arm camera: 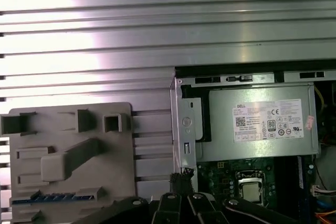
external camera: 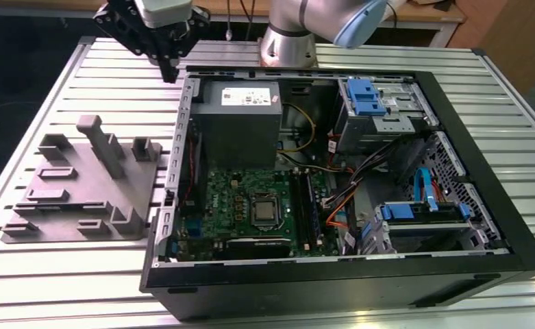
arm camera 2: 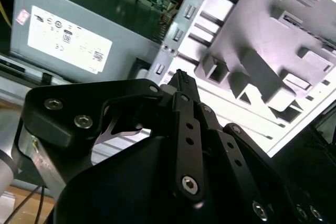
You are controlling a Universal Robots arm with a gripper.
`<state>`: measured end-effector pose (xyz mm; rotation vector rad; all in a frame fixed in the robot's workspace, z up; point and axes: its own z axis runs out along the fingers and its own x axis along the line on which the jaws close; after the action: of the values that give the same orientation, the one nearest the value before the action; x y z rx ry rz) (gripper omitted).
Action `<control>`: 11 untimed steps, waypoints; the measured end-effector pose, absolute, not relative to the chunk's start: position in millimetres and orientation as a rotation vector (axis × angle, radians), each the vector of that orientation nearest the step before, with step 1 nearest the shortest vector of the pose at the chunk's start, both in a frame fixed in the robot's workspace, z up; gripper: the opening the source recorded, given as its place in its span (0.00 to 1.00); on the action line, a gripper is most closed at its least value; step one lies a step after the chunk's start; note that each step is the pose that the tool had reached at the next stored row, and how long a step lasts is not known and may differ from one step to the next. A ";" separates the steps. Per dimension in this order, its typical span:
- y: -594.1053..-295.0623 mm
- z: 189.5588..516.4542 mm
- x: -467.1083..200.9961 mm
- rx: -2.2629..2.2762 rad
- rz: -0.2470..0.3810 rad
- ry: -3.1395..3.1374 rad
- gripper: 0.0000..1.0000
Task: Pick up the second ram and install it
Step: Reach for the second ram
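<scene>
Hovering clenched and empty, the black gripper [arm camera 2: 179,78] hangs well apart from the thin blue-green ram stick [arm camera: 52,198] in the grey plastic tray [arm camera: 113,182].

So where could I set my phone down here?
Bare table slats lie in front of the fixture tray, beyond it near the gripper, and along the computer case at the exterior view's right. Inside the case is crowded with cables.

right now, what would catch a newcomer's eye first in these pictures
The open computer case dominates the slatted table, its green motherboard bare. The black gripper hangs near the case's far corner, on the exterior view's left. Beside the case sits a grey fixture tray, with the thin blue second ram in one slot.
</scene>
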<state>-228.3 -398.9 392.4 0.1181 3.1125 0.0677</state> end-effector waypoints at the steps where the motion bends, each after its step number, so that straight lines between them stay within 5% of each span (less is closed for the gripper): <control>1: -398.9 392.5 -231.9 0.118 0.068 3.113 0.10; 11: -398.9 392.1 -266.8 0.118 0.068 3.112 0.10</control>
<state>-266.8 -398.9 392.1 0.1181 3.1125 0.0677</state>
